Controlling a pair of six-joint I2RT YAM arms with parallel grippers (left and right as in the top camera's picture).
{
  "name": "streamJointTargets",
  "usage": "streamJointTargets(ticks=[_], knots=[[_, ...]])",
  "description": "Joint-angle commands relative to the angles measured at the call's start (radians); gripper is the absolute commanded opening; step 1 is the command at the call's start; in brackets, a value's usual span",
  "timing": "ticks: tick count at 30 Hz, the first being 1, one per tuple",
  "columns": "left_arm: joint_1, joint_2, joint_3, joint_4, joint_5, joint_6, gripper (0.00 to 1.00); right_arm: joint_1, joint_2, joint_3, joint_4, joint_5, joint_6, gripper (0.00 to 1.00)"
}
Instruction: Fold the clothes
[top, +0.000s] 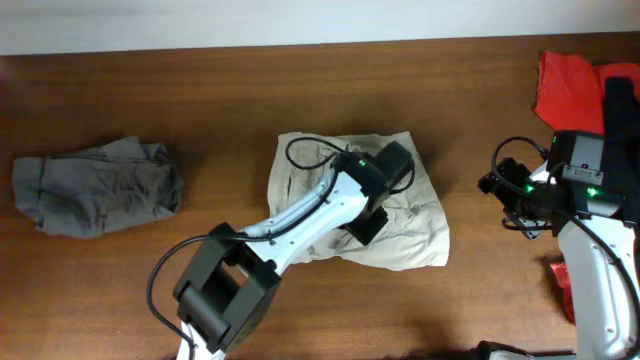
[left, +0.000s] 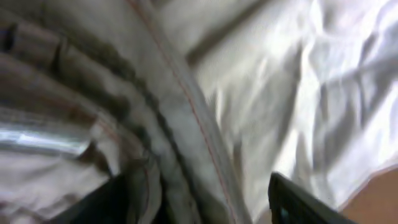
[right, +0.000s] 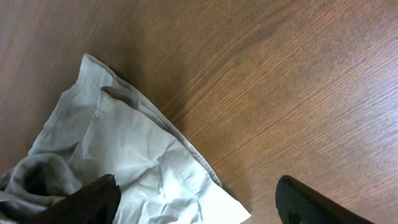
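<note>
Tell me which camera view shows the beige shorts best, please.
The overhead view: it shows nearly the whole outline of the beige shorts, though the left arm crosses them. The left wrist view shows only blurred, close fabric; the right wrist view shows only one corner.

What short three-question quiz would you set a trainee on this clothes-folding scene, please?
1. Fill in: seen from overhead, the gray garment lies at the table's ___ end, the red garment at the opposite end.
2. Which garment lies under the left gripper? A: gray garment. B: beige shorts. C: red garment.
3. True or false: the right gripper is shut on cloth.

Key: 1: left. 2: B. 3: false, its jaws stand open and hold nothing.
</note>
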Motion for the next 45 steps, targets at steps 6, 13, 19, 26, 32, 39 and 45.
streamJointTargets(ticks=[6,13,19,26,32,39,45], knots=[[0.008,-0.003,0.449,-0.295,-0.08,-0.014,0.93,-0.003,-0.004,0.006,0.008,-0.026,-0.124,0.85],[0.088,-0.003,0.594,-0.343,-0.216,-0.015,0.99,0.003,-0.004,0.006,0.032,-0.388,-0.385,0.74],[0.331,0.008,0.526,-0.317,-0.043,-0.016,0.01,0.152,-0.004,0.006,0.085,-0.571,-0.402,0.18],[0.487,0.065,0.39,-0.191,0.344,0.176,0.0,0.46,0.057,0.006,0.319,-0.528,-0.258,0.15],[0.486,0.153,0.317,-0.137,0.553,0.355,0.01,0.655,0.233,0.006,0.501,-0.411,-0.16,0.11],[0.486,0.29,0.304,-0.063,0.433,0.306,0.01,0.688,0.523,0.006,0.502,-0.3,-0.034,0.04],[0.492,0.35,0.304,-0.049,0.374,0.295,0.01,0.652,0.603,0.006,0.311,-0.069,0.179,0.04]])
